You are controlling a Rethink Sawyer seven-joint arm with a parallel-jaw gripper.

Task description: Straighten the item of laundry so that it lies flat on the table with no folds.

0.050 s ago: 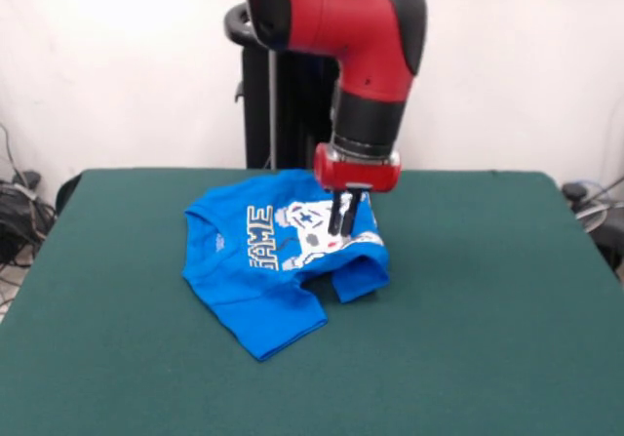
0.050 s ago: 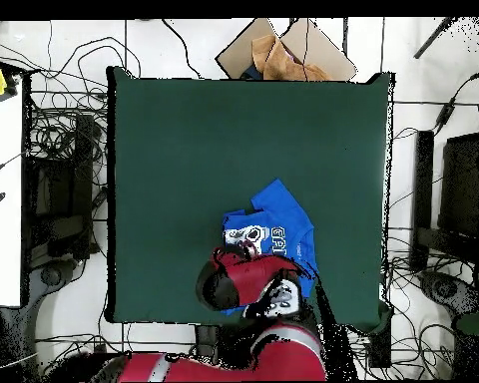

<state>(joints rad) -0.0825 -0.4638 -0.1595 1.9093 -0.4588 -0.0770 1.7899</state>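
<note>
One garment and one arm occupy the scene. The worktop [image 1: 507, 290], covered in dark green felt-like cloth, fills the lower two thirds of the front view and is far larger than the garment, so there is ample free surface in front and to the sides for spreading.

The red and black Sawyer arm [image 1: 375, 36] descends from the top centre of the front view. In the overhead view it covers the lower centre of the frame and hides part of the garment.

The blue T-shirt [image 1: 253, 290] lies just left of centre in the front view, toward the upper part of the worktop surface. It is not flat: the edge at centre frame is doubled over into a raised fold, which cuts off the white controller print and leaves only "GAME" legible. The remaining cloth spreads toward the lower left and lies mostly smooth.

The hand [image 1: 346, 223] hangs over the print, directly beside the raised fold. Its two dark fingers [image 1: 336, 212] point straight down and stand close together at the cloth. Whether they pinch fabric or only touch it cannot be determined. This placement suggests the fold is the chosen grasp site, since drawing that edge outward would open the doubled layer.
</note>
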